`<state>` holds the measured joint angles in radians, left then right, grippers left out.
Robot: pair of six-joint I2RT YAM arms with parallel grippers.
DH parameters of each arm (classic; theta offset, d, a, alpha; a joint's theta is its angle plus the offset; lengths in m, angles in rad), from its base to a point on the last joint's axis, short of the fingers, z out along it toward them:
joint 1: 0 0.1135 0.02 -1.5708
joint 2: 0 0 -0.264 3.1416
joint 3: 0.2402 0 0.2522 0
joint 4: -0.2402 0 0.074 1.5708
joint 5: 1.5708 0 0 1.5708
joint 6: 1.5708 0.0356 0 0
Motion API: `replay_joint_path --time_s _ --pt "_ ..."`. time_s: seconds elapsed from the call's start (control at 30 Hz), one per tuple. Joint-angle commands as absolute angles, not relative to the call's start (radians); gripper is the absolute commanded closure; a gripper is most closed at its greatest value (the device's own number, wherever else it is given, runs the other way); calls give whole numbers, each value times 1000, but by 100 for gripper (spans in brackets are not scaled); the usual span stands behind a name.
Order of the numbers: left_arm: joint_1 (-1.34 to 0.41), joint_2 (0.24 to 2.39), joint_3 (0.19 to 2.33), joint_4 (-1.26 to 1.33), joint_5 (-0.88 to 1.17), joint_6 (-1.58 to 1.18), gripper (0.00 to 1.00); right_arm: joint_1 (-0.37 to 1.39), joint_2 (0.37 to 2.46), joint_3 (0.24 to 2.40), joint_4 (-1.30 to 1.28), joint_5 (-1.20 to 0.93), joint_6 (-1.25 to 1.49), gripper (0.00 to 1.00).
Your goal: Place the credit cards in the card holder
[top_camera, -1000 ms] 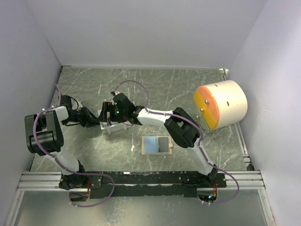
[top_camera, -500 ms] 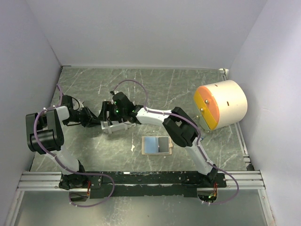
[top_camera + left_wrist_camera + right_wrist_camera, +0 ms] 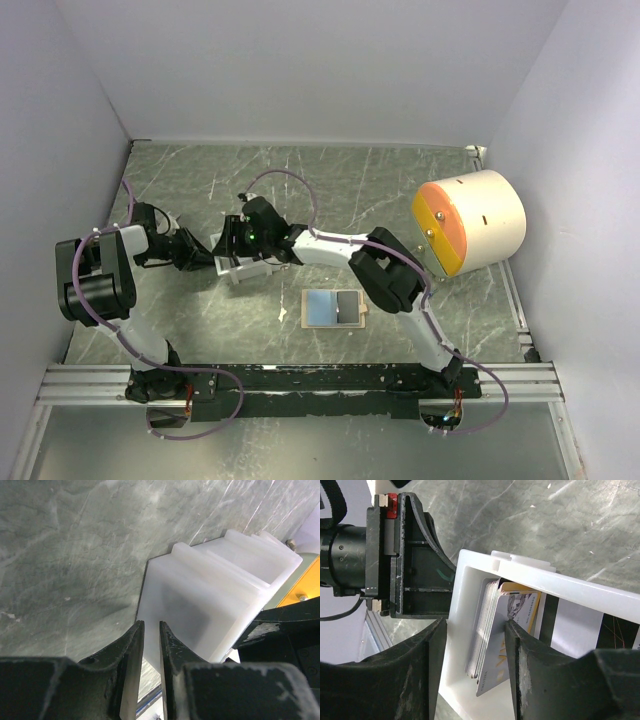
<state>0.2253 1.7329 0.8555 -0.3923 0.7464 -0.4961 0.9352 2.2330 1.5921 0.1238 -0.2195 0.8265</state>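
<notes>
From above, the card holder (image 3: 335, 308) lay open on the worktop (image 3: 400, 190), its long axis running left to right, apart from the white tray (image 3: 240, 268). At the left wrist, the left fingers (image 3: 131, 652) pinched the tray's wall. At the right wrist, the credit cards (image 3: 490, 630) stood on edge in the tray, long edges along its wall, and the right fingers (image 3: 422, 680) were spread astride them.

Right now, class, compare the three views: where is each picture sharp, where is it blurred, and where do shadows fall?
Top view: even, soft light, no hard shadows. Left wrist view: table sharp, white tray milky and soft with a shadow beside it, left gripper blurred up close. Right wrist view: credit cards crisp, right gripper dark and out of focus.
</notes>
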Motion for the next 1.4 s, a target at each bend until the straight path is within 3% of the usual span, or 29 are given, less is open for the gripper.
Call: replay_joint_path --time_s 0.0,0.3,0.6,0.83,0.93,1.13,1.27,1.37 --pt "206 1743 871 -374 790 -488 70 946 2176 1574 188 -247 845 54" --pt "201 1743 872 -376 787 -488 71 946 2164 1555 194 -226 846 69" --pt "201 1740 878 -387 779 -482 71 947 2155 1559 150 -171 816 100" --pt "202 1737 881 -392 775 -481 71 946 2150 1559 113 -132 778 100" --pt "201 1734 880 -400 771 -474 71 946 2136 1553 64 -96 753 89" --pt "202 1734 881 -401 769 -474 71 946 2132 1639 -107 -6 674 52" --pt "201 1733 880 -397 770 -474 71 945 2148 1633 -71 -56 665 36" --pt "202 1733 877 -396 769 -474 71 945 2164 1582 50 -155 718 34"
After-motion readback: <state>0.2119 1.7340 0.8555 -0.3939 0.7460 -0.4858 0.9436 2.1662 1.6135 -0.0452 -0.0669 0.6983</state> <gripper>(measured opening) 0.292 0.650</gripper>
